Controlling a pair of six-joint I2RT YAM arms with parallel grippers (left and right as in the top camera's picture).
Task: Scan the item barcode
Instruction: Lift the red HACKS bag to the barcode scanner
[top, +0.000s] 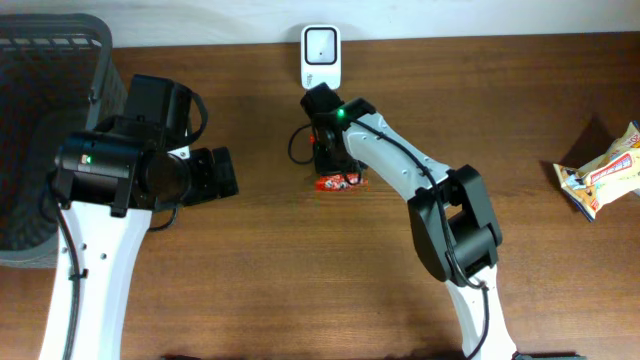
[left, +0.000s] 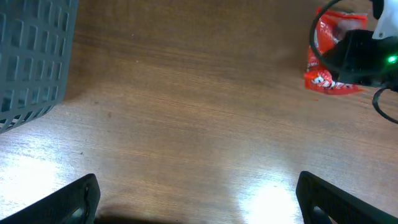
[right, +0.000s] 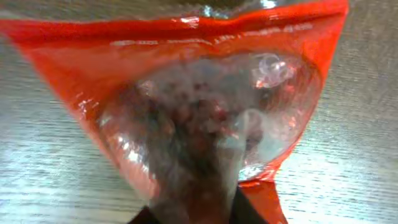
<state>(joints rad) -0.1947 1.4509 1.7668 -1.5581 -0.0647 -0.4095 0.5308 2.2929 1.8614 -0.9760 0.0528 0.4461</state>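
Observation:
A red snack bag (top: 342, 182) with a clear window lies on the wooden table in front of a white barcode scanner (top: 321, 55) at the back edge. My right gripper (top: 335, 160) points down onto it. In the right wrist view the bag (right: 205, 93) fills the frame, and its lower part is bunched between the dark fingers of the right gripper (right: 193, 214), shut on it. The left wrist view shows the same bag (left: 323, 68) at top right under the right gripper (left: 357, 56). My left gripper (left: 199, 205) hangs open over bare table, well left of the bag.
A dark grey slatted basket (top: 40, 130) stands at the left edge, also in the left wrist view as the basket (left: 31, 56). A second, yellow and white snack packet (top: 600, 178) lies at the far right.

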